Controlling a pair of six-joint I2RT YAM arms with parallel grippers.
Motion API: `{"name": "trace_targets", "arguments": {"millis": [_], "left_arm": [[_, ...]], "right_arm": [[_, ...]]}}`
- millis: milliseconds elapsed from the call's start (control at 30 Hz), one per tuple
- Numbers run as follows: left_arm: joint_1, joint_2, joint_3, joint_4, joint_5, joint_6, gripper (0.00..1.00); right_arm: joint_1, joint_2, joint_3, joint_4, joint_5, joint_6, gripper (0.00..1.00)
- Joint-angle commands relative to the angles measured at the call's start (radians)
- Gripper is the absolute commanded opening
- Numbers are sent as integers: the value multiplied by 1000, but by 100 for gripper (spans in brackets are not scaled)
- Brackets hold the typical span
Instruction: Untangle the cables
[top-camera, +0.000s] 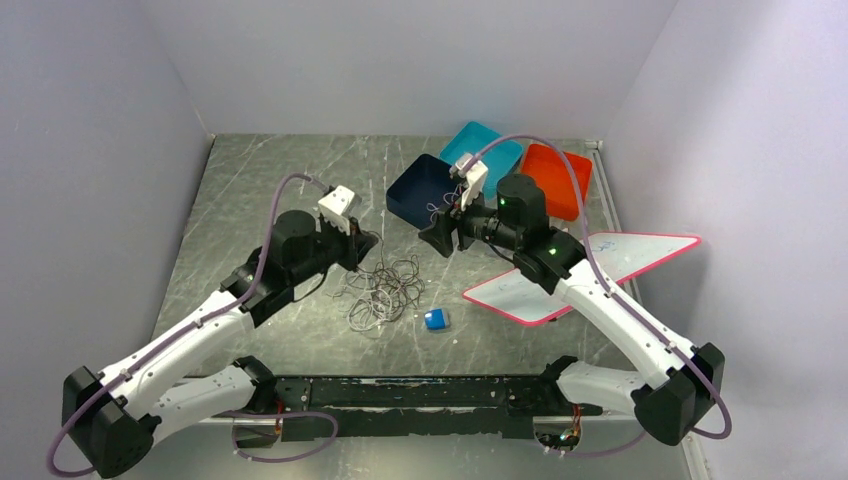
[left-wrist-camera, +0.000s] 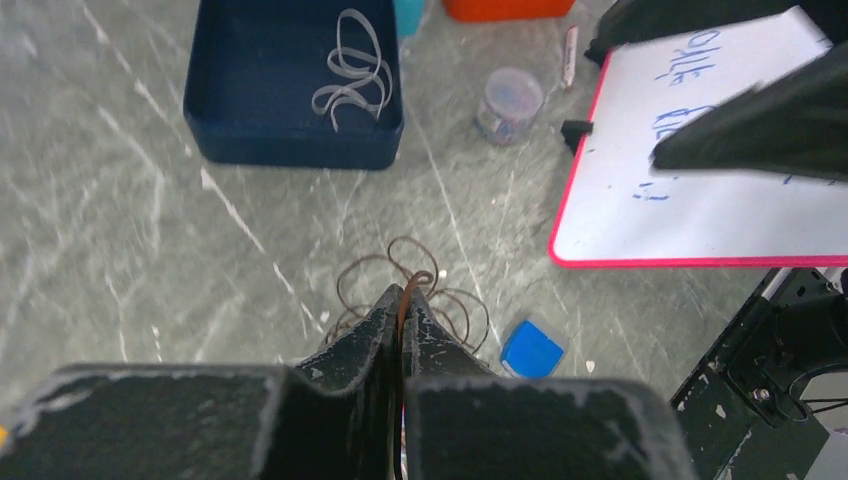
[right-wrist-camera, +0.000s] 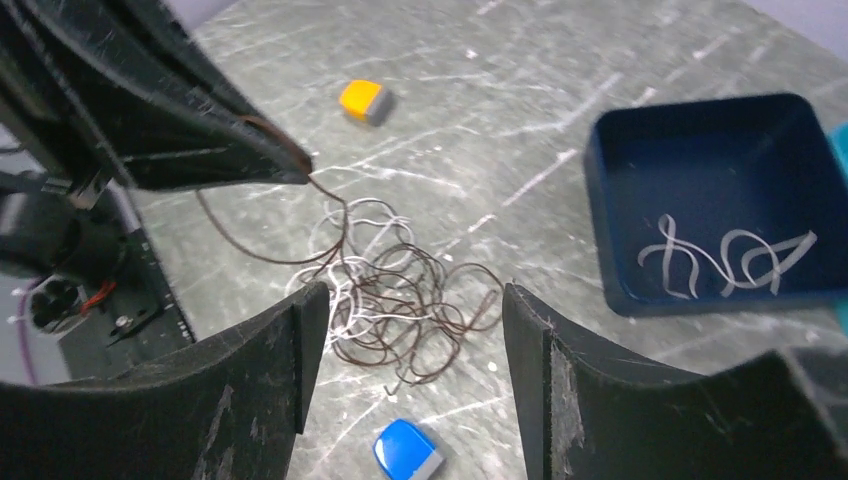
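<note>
Plainly the tabletop (top-camera: 260, 200) is the whole stage. On it the navy tray (top-camera: 412, 195) sits toward the far side with a whitish cable (right-wrist-camera: 730, 255) already lying inside, and the tangle of cables (top-camera: 385, 290) lies loose at about seven o'clock from that tray, near the middle. The left fingers (left-wrist-camera: 372, 340) are pressed together at about eleven o'clock of the heap, pinching a brown cable (left-wrist-camera: 404, 300) and holding it raised so that it runs down into the pile. The right fingers (right-wrist-camera: 290, 350) stand spread with nothing between them, hovering over the heap from its one o'clock side. The step in hand looks like parting that brown strand from the rest. It would go best with the left pinch as a fixed anchor while the right fingers come down on the mass close beside where the strand enters. From there they should draw away toward five o'clock in a slow, steady line. A hurried pull would likely drag the whole heap or tighten its loops. Mind the small blue block (top-camera: 436, 319) at four o'clock of the heap.
</note>
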Motion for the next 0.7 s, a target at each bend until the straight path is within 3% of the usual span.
{"name": "trace_targets", "arguments": {"millis": [0, 200, 300, 433, 567, 667], "left_arm": [[4, 32, 122, -70, 93, 135, 7], [5, 49, 186, -92, 62, 133, 7], [5, 37, 179, -78, 35, 115, 7], [5, 30, 168, -85, -18, 103, 7], [5, 7, 149, -96, -77, 84, 7], [5, -29, 128, -108, -136, 69, 7]], "right_arm": [[1, -4, -28, 165, -179, 8, 68], [10, 46, 9, 166, -115, 48, 68], [48, 53, 24, 150, 0, 81, 67], [167, 47, 41, 133, 277, 144, 67], [268, 18, 22, 154, 664, 299, 67], [325, 55, 58, 64, 864, 394, 66]]}}
